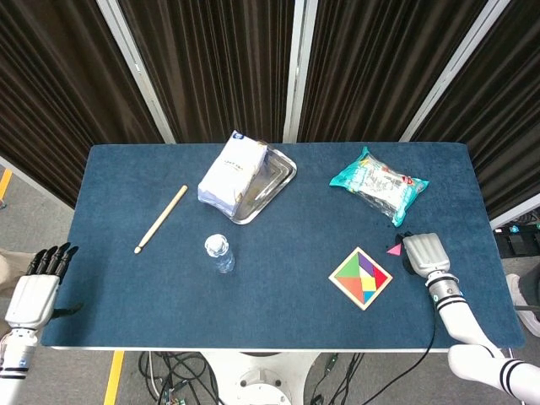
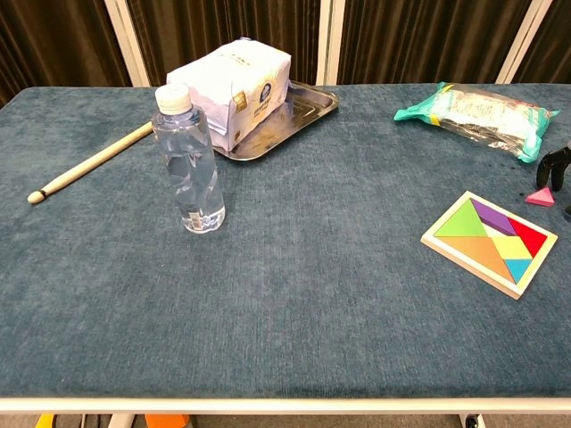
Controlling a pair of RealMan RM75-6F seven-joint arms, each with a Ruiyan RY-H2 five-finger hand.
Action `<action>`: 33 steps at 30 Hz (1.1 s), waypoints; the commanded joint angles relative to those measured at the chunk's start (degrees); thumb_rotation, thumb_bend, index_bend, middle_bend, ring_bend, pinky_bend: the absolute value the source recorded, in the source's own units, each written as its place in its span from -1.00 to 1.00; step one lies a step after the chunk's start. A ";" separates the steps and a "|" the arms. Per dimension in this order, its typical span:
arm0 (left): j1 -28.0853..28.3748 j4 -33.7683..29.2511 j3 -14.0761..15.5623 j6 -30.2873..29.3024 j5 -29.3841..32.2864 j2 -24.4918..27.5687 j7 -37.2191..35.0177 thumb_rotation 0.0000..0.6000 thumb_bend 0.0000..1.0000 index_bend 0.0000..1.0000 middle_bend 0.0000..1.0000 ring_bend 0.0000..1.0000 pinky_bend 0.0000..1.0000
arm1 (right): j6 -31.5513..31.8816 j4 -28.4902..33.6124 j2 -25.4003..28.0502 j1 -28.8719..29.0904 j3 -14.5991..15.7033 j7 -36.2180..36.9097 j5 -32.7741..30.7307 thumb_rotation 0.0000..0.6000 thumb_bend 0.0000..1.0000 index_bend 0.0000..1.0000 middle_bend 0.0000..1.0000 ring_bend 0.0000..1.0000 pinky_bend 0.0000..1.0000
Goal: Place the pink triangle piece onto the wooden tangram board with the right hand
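The left hand (image 1: 34, 287) hangs off the near left corner of the table (image 1: 278, 325), fingers straight and slightly apart, holding nothing. The right hand (image 1: 422, 253) rests over the near right part of the table, its back to the head camera. In the chest view only dark fingertips (image 2: 551, 165) show at the right edge. The pink triangle (image 1: 394, 249) lies just ahead of those fingers, touching or nearly touching them; whether the hand actually pinches it I cannot tell. The triangle sits on the cloth, just beyond the far right corner of the board (image 1: 360, 278), apart from it.

The board lies turned like a diamond, its coloured pieces set inside the wooden frame. Left of it, toward the middle, a bottle (image 2: 188, 160) stands upright. Farther left a wooden stick (image 1: 160, 219) lies slantwise. Beyond the bottle a metal tray (image 1: 274, 184) holds a white bag (image 1: 231, 171) that overhangs its left rim. At the far right lies a teal packet (image 1: 379, 185).
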State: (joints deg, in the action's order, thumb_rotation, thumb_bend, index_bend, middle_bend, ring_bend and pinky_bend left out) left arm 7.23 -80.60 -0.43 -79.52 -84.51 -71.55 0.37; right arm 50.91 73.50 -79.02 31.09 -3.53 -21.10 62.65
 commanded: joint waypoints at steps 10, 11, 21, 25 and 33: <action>0.09 0.07 0.00 0.29 0.11 -0.13 0.15 1.00 -1.00 -0.91 -0.99 -1.00 -0.85 | 0.23 -0.55 -0.55 0.17 -0.36 0.35 0.57 1.00 -0.43 -0.34 -0.22 0.26 0.51; 0.08 0.08 0.00 0.30 0.12 -0.13 0.14 1.00 -1.00 -0.91 -0.99 -1.00 -0.85 | 0.28 -0.57 -0.59 0.19 -0.41 0.35 0.62 1.00 -0.43 -0.34 -0.22 0.26 0.51; 0.01 0.31 -0.01 0.28 0.20 -0.16 -0.13 1.00 -1.00 -0.91 -0.99 -1.00 -0.85 | -0.42 -0.61 -0.99 0.64 -0.49 -0.92 -0.11 1.00 -0.43 -0.31 -0.19 0.26 0.51; 0.03 0.41 -0.02 0.27 0.13 -0.17 -0.26 1.00 -1.00 -0.91 -0.99 -1.00 -0.85 | -0.26 -0.53 -1.16 0.72 -0.54 -1.31 -0.13 1.00 -0.43 -0.28 -0.18 0.26 0.51; 0.02 0.68 0.01 0.32 0.11 -0.23 -0.59 1.00 -1.00 -0.91 -0.99 -1.00 -0.85 | -0.17 -0.57 -1.48 0.98 -0.76 -2.09 -0.59 1.00 -0.43 -0.21 -0.15 0.26 0.51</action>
State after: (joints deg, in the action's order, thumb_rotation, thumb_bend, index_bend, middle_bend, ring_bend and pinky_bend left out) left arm 7.25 -79.91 -0.42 -79.20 -84.40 -71.79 -0.23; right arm 50.74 72.93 -80.50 32.05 -4.27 -23.19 62.07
